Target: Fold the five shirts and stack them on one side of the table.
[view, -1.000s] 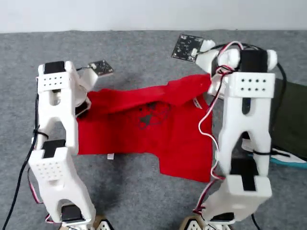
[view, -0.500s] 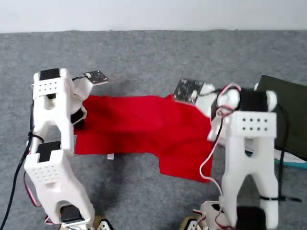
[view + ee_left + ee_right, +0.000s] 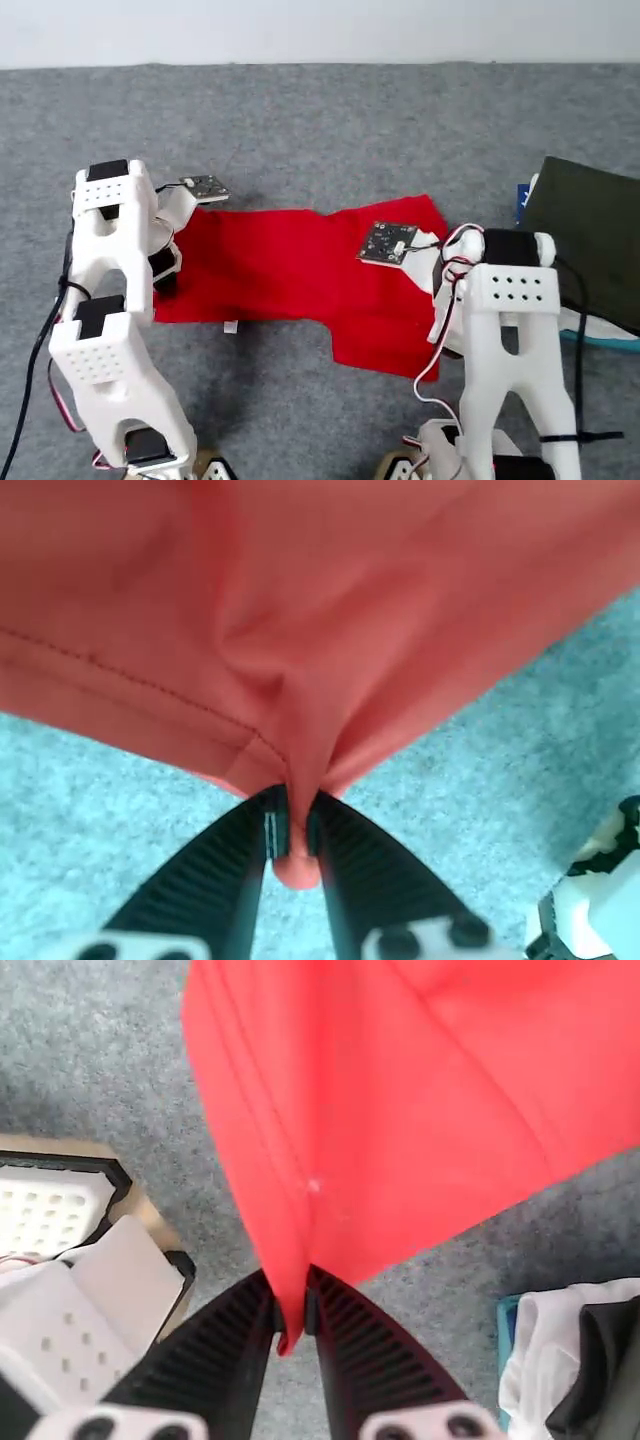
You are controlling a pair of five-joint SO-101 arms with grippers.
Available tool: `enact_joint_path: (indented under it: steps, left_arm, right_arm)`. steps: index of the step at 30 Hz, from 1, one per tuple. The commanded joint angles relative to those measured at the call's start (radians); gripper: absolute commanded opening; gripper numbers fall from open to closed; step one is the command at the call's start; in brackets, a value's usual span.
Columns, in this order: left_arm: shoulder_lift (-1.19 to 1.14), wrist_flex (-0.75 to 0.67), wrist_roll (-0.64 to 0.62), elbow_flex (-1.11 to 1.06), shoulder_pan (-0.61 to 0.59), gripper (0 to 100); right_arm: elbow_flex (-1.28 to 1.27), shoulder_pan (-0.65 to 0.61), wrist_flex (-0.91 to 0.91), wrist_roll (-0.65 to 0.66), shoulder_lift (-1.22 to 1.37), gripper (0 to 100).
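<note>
In your wrist views, left tool [image 3: 293, 820] and right tool [image 3: 292, 1305] each clamp a pinch of the red shirt [image 3: 330, 600]. From above, it lies spread on the desk [image 3: 320, 130] between them, with a dark shirt [image 3: 590, 240] beyond the right tool.

I could read no text, number or sign anywhere. The white tag [image 3: 231, 326] at the hem of the red shirt [image 3: 300, 270] was too small for me to make out.
</note>
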State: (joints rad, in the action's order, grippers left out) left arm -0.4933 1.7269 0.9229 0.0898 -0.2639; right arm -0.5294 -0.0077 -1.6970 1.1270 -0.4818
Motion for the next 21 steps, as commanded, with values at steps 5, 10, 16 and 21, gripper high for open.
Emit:
enact_joint_path:
  steps: [5, 10, 16, 21]
  left_arm:
    - [0.074, -0.041, -0.051, 0.053, 0.000, 2]
    - [0.069, -0.025, -0.087, 0.133, 0.000, 2]
    - [0.083, 0.031, -0.043, 0.131, -0.023, 4]
    - [0.207, 0.031, -0.043, 0.131, -0.097, 13]
  right_arm:
    - [0.000, -0.022, 0.045, -0.068, -0.022, 1.3]
    - [-0.064, -0.097, 0.047, -0.078, -0.022, 1.4]
    - [-0.083, -0.076, 0.013, -0.078, -0.035, 10.2]
    - [0.028, -0.013, -0.025, -0.078, -0.084, 19.5]
